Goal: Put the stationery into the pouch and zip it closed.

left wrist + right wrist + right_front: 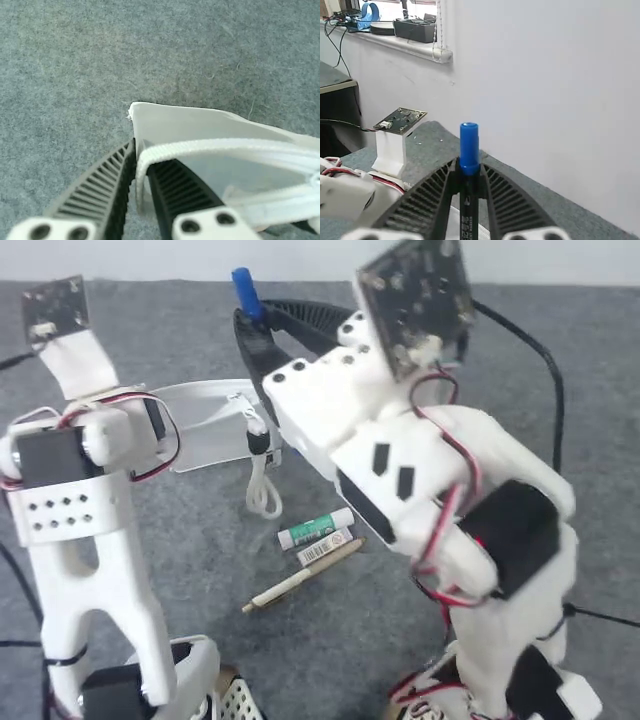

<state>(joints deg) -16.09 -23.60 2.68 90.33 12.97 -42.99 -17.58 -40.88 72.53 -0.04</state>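
A grey, felt-like table cover [200,580] runs back to a pale wall.

From above, the pouch [205,425], translucent white, lies in the upper left-centre of the frame. Its white cord [263,488] loops down toward the middle. Just below the cord, at the centre, three loose pieces lie close together. There is a glue stick [316,529], a smaller labelled stick [326,548] right against it, and a tan pen [300,585] slanting toward the lower left. The left arm [70,500] stands at the left edge, its wrist by the pouch's left end. The right arm [420,470] takes up the right half. Near the top centre, the right gripper [255,325] is clenched on a marker [246,292] whose blue cap pokes upward.

From the left wrist, the left gripper [140,165] has its black ribbed fingers pinched across the pouch's zip-edged rim at one corner, with grey cover all around.

From the right wrist, the marker stands upright between the clamped fingers, blue cap above the tips and dark barrel below. Behind it are the white wall, a cluttered window sill [415,47], and a camera board [400,120] on a white mount.
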